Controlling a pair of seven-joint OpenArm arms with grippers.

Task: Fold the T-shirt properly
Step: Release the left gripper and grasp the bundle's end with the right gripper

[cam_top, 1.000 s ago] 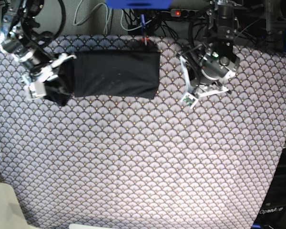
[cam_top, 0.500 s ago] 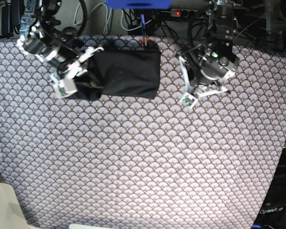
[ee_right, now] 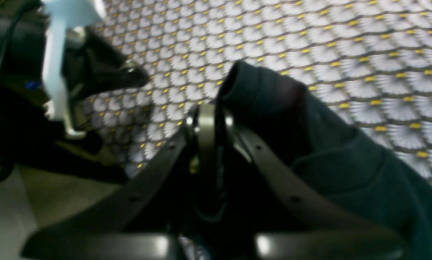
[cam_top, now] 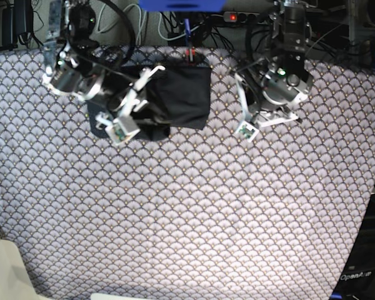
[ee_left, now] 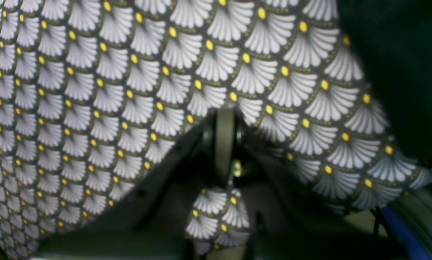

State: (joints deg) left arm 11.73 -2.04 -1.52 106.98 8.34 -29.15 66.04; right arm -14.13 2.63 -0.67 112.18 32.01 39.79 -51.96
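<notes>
The T-shirt lies at the upper centre of the base view on the grey scallop-patterned cloth, already reduced to a compact dark rectangle, so most of the folding looks done. The right gripper, at that view's upper left, is clamped on the shirt's end and holds it lifted over the rest, which suggests a final crosswise fold, with laying down and release left. The left gripper hovers beside the shirt holding nothing, its jaws apparently together

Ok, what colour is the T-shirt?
Plain black T-shirt, no print; clearest in the base view.
</notes>
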